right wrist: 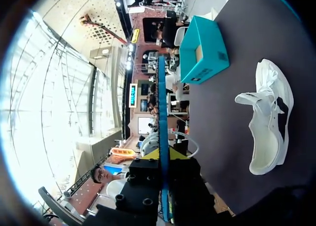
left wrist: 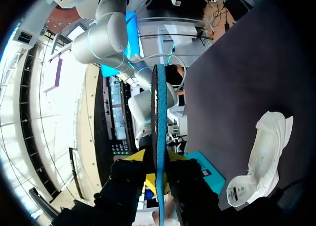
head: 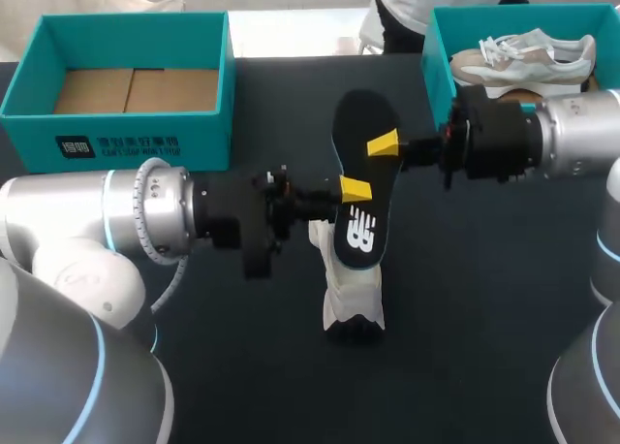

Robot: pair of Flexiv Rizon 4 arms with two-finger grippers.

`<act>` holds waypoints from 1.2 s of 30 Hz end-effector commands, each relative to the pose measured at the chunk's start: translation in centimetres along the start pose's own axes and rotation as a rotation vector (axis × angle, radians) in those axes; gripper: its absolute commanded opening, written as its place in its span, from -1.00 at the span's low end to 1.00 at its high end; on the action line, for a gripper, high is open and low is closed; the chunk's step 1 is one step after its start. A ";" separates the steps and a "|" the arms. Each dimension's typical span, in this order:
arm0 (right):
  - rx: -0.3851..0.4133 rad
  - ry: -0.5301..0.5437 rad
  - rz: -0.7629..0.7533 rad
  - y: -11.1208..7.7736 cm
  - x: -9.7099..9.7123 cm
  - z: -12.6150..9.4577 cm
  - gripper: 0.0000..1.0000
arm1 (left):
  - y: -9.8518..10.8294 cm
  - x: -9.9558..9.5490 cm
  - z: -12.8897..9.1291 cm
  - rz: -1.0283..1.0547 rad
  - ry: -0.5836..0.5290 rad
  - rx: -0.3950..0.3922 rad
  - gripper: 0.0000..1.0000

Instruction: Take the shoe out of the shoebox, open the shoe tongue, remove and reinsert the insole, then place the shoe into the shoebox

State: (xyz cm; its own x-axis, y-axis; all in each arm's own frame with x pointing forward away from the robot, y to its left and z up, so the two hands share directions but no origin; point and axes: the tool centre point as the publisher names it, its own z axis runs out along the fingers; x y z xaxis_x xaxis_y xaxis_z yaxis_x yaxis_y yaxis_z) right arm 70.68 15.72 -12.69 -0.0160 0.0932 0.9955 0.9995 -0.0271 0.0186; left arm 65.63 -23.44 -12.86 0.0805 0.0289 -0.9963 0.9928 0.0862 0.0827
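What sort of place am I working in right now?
Probably a tabletop robot test station for shoe packing: a dark table, two teal shoeboxes, the left shoebox and the right shoebox, a white shoe lying out, and the insole gripped by the left gripper and right gripper.

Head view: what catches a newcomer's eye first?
The black insole is held above mid-table, clamped by the left end effector and right end effector from opposite sides. Below it a white shoe rests on the table; a second shoe sits in the teal box at back right.

Two boxes, two shoes, one insole
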 end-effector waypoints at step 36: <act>0.012 -0.020 0.054 1.1 -3.8 -0.1 -1.00 | 4.0 -5.8 -4.5 0.249 0.957 0.105 1.00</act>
State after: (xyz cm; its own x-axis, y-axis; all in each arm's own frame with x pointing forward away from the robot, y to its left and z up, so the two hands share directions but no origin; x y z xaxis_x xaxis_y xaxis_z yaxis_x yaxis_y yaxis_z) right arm 71.10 14.93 -16.61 0.0368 0.1016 0.9941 0.9989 -0.0311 -0.0338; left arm 69.04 -18.34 -7.08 0.2662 0.7049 -0.6574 0.9552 -0.1015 0.2779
